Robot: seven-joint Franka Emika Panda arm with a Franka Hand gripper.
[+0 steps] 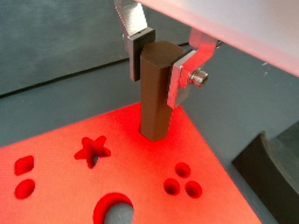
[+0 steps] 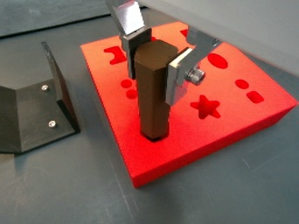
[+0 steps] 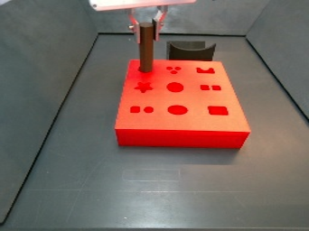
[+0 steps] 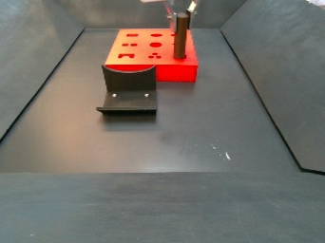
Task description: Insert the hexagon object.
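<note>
The hexagon object (image 3: 145,50) is a long brown peg standing upright, with its lower end at a corner of the flat red block (image 3: 182,131). I cannot tell how deep it sits. My gripper (image 3: 147,25) is above the block, with its silver fingers closed on the peg's upper part. Both wrist views show the peg (image 1: 155,96) (image 2: 152,92) between the pads of the gripper (image 1: 162,63) (image 2: 158,61), over the red block (image 1: 140,157) (image 2: 251,109). A side view shows the peg (image 4: 181,40), the gripper (image 4: 184,14) and the block (image 4: 178,71) at the far end.
The red block has several shaped holes, including a star (image 1: 93,149) (image 2: 207,107) and round ones. The dark fixture (image 4: 127,100) (image 2: 30,109) (image 3: 190,50) stands right beside the block. Dark sloping walls enclose the grey floor (image 3: 145,189).
</note>
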